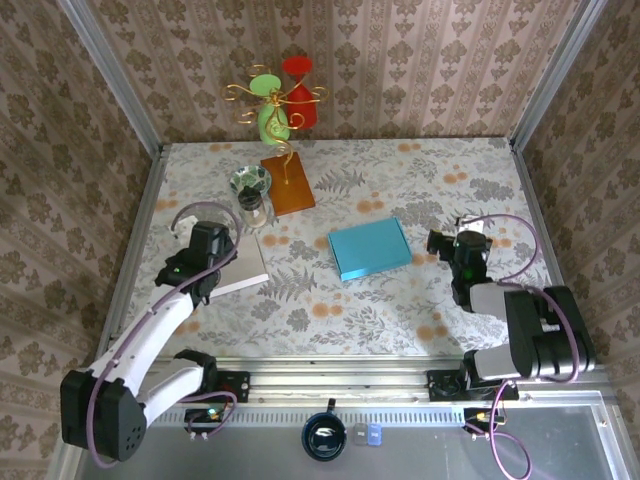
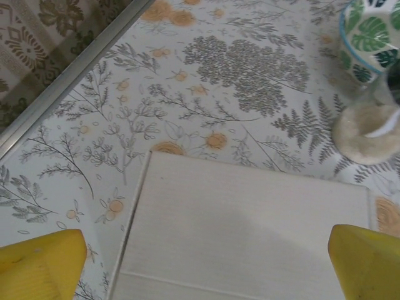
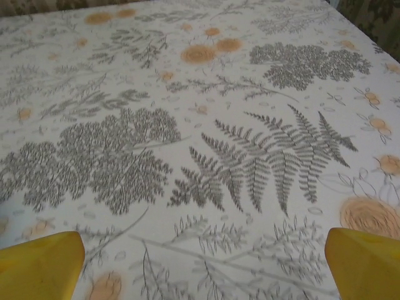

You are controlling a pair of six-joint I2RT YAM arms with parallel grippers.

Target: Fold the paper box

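A closed white paper box lies on the floral tabletop at the left. My left gripper (image 1: 213,256) (image 2: 206,269) hovers over it, open, its yellow fingertips (image 2: 40,265) spread to either side of the box with nothing between them. A teal paper box (image 1: 370,250) lies closed and flat in the middle of the table. To the right of that box my right gripper (image 1: 443,243) (image 3: 203,269) stands open over bare tablecloth, its fingertips (image 3: 365,262) wide apart.
A leaf-patterned bowl (image 1: 250,180) (image 2: 372,34) and a small glass jar (image 1: 254,207) (image 2: 369,128) stand just beyond the white box. A wooden slab (image 1: 288,183) carries a gold wire stand with red and green cones. A metal rail (image 2: 69,69) bounds the table's left side.
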